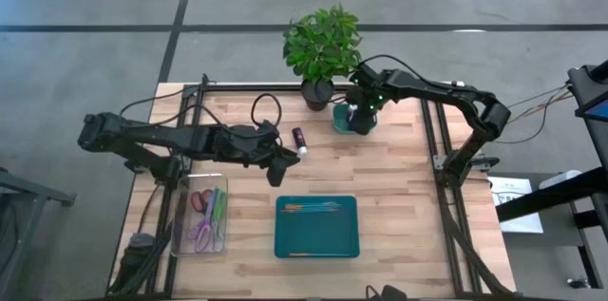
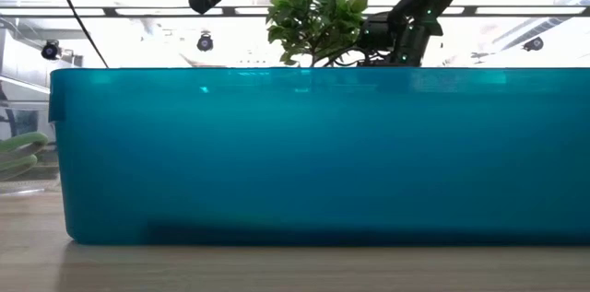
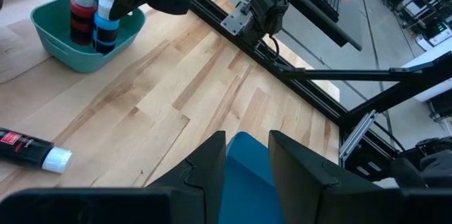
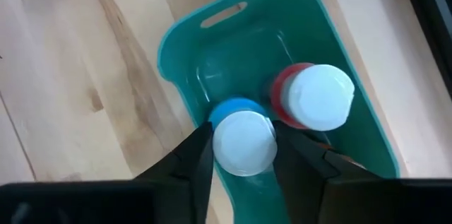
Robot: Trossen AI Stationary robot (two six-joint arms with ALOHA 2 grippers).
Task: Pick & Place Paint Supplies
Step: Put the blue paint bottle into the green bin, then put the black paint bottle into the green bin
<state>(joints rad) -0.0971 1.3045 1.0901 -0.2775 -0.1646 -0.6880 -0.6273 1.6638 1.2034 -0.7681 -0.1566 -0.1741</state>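
My right gripper (image 1: 359, 117) (image 4: 244, 174) reaches down into a small teal bin (image 1: 340, 122) (image 4: 212, 33) at the table's far side, opening on a blue paint bottle (image 4: 233, 109) (image 3: 106, 32). A red bottle (image 4: 286, 104) (image 3: 82, 13) stands beside it in the bin. My left gripper (image 1: 281, 166) (image 3: 247, 164) hovers open above the far left corner of a teal tray (image 1: 316, 235) (image 3: 244, 150). Orange-handled brushes (image 1: 310, 208) lie in that tray. A dark bottle with a white cap (image 1: 300, 141) (image 3: 27, 150) lies on its side on the table. My right gripper has the blue bottle's white cap (image 4: 244, 143) between its two fingers, coming from above and pointing down. The bottle is upright inside the teal bin, next to the red one; whether its base rests on the bin's floor is hidden by the bin's wall.
A potted plant (image 1: 321, 43) (image 2: 318, 16) stands just behind the bin. A clear box (image 1: 204, 214) with pink and green items sits at the table's left. The tray's wall (image 2: 313, 154) fills the low view. Bare wood lies between bin and tray.
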